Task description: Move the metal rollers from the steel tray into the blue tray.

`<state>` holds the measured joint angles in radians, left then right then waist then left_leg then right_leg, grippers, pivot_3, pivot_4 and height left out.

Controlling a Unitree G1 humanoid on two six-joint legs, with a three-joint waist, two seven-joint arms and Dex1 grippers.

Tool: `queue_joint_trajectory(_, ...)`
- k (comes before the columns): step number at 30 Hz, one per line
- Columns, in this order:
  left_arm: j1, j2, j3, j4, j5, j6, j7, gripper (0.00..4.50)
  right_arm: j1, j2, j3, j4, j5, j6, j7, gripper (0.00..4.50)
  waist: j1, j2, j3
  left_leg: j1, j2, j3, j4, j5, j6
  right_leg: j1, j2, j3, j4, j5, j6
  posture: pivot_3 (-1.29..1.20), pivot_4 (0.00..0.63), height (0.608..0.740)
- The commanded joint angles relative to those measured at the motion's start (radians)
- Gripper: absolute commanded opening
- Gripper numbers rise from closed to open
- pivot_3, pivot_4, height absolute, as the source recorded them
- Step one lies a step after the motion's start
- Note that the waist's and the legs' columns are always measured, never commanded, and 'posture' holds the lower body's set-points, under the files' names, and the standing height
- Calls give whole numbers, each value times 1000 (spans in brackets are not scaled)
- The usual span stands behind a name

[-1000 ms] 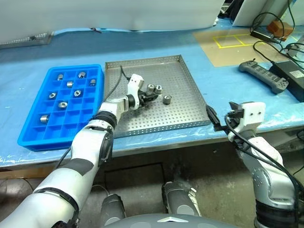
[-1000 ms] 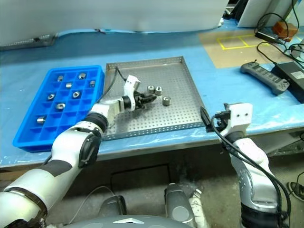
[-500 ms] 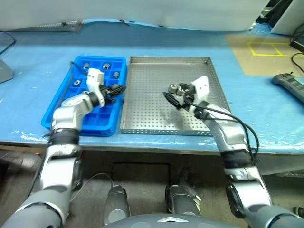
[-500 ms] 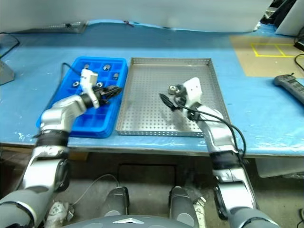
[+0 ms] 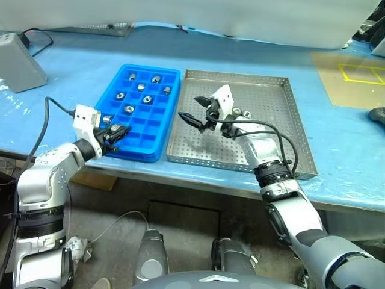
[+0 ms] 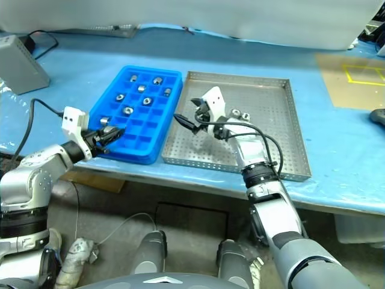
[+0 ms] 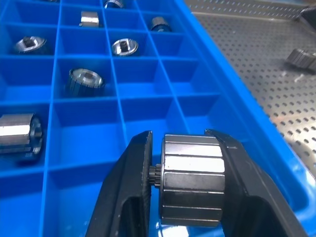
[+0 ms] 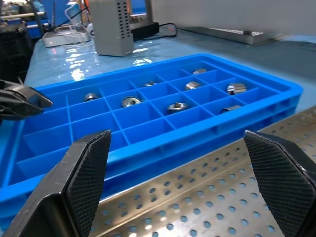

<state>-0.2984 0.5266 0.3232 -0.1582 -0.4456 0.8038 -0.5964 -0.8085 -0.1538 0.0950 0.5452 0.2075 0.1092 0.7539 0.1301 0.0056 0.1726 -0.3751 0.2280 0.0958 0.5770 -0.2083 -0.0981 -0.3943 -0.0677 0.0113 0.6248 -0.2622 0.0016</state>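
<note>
- Nearest me, the left gripper [image 6: 112, 133] is clamped on one roller [image 7: 192, 177], its two black fingers pressed against the roller's flat ends. It hangs over the near corner of the blue tray [image 5: 133, 155].
- The blue tray sits on the blue-covered surface [image 5: 78, 72], just left of the steel tray [image 5: 264, 139], their long sides almost touching.
- I count eight rollers lying in the blue tray, one to a compartment. One [image 5: 108, 119] is close to the held one, one [image 5: 129, 109] a row back, and the other six sit towards the far end, such as the one at [image 5: 156, 78]. The compartments in the nearest rows are bare.
- The right gripper [image 5: 191, 108] hovers over the left part of the steel tray, pointing towards the blue tray, its jaws spread wide with nothing between them.
- Behind that gripper, two rollers [image 5: 236, 110] and [image 5: 246, 113] rest side by side on the steel tray's perforated floor. I cannot tell whether the gripper hides another one.
- Far off to the left, one grey box [image 5: 19, 61] stands on the surface.
</note>
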Motion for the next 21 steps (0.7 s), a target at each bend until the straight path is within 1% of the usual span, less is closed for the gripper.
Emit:
queue_joint_trajectory(1, 31, -8, 66, -61, -1, -15, 86, 1310, -9, 20, 0, -8, -2, -31, 13, 4500, 0, 0, 0, -2, 0, -1, 0, 1, 0, -1, 0, -1, 0, 0, -1, 259, 150, 740)
queue_joint_trajectory(5, 16, -23, 63, -19, 40, -66, 176, 1310, 2, 28, -3, -13, -5, -31, 14, 4500, 3, 0, 0, -7, 0, -5, 0, 5, 1, -3, 0, -8, 1, 1, -1, 253, 150, 740)
queue_joint_trajectory(8, -2, -35, 53, 7, 50, -86, 213, 1310, 10, 28, -6, -21, -6, -28, 12, 4500, 5, 0, 0, -9, -1, -5, 0, 6, 2, -3, -2, -10, 0, 1, -1, 238, 150, 740)
queue_joint_trajectory(15, -50, -51, -12, 55, 43, -101, 193, 1310, 44, 12, -20, -70, -2, -7, -11, 4500, 1, -1, 0, -9, -2, -5, 0, 6, 3, -3, -3, -10, 0, 1, -1, 190, 150, 740)
queue_joint_trajectory(21, -83, -38, -41, 118, 71, -111, 197, 1310, 85, 0, -29, -128, 2, 18, -36, 4500, -7, -1, 0, -9, -2, -5, 0, 6, 3, -3, -3, -10, 1, 1, -1, 155, 150, 740)
